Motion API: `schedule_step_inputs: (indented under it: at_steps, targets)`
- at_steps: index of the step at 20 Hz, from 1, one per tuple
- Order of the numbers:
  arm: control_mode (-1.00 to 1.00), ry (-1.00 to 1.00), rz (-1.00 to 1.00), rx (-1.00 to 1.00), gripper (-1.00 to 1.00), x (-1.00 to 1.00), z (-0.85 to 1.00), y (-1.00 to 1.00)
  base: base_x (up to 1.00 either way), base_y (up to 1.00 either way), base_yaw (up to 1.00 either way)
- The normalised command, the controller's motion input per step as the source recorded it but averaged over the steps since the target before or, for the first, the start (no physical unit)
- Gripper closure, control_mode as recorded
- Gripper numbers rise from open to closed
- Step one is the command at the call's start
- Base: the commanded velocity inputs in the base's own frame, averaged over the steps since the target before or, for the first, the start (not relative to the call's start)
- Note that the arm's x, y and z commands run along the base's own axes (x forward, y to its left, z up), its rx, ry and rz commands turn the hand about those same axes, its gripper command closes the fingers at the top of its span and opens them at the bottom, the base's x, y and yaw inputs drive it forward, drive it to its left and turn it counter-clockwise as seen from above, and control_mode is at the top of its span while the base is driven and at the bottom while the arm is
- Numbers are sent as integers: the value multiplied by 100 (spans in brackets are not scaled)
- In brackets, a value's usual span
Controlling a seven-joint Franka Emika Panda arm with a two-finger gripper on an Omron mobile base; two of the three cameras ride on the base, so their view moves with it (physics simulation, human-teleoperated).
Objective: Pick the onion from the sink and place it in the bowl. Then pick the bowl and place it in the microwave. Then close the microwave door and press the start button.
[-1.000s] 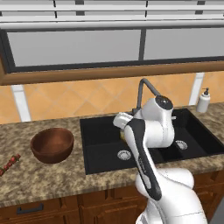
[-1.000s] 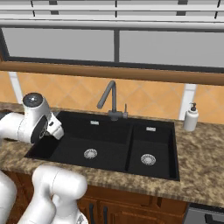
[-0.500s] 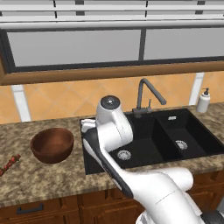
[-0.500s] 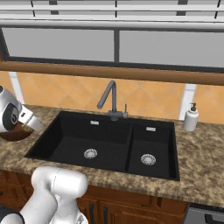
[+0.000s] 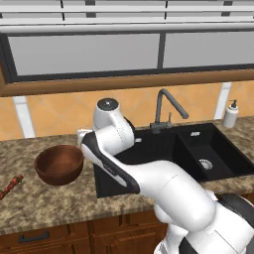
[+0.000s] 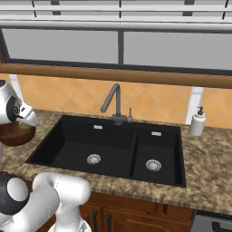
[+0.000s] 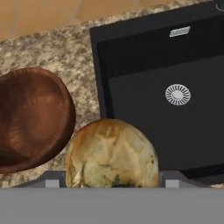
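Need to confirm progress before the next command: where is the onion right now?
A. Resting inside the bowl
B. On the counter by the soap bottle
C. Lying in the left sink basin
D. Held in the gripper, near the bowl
D. The hand view shows the onion sitting right at the gripper, between its fingertips, with the bowl beside it and the sink basin beyond holding nothing but its drain.

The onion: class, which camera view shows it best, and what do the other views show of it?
The hand view: the onion looms large between the fingers, beside the bowl. In both base views the white arm covers it, so you cannot make it out there.
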Motion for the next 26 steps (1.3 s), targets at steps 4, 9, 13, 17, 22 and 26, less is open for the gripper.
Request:
schedule_step_inputs:
  at_steps: [4, 9, 13, 17, 22, 26]
  targets:
    - [-100, 6, 8, 0, 100, 54, -6, 61, 0, 0, 0]
    - [-100, 4, 8, 0, 100, 39, -20, 65, 0, 0, 0]
    - [-100, 4, 5, 0, 100, 17, -31, 69, 0, 0, 0]
    - [-100, 13, 3, 0, 100, 44, -47, 47, 0, 0, 0]
    - [-100, 15, 4, 1, 100, 34, -42, 29, 0, 0, 0]
    - [-100, 11, -1, -10, 100, 18, -7, 55, 0, 0, 0]
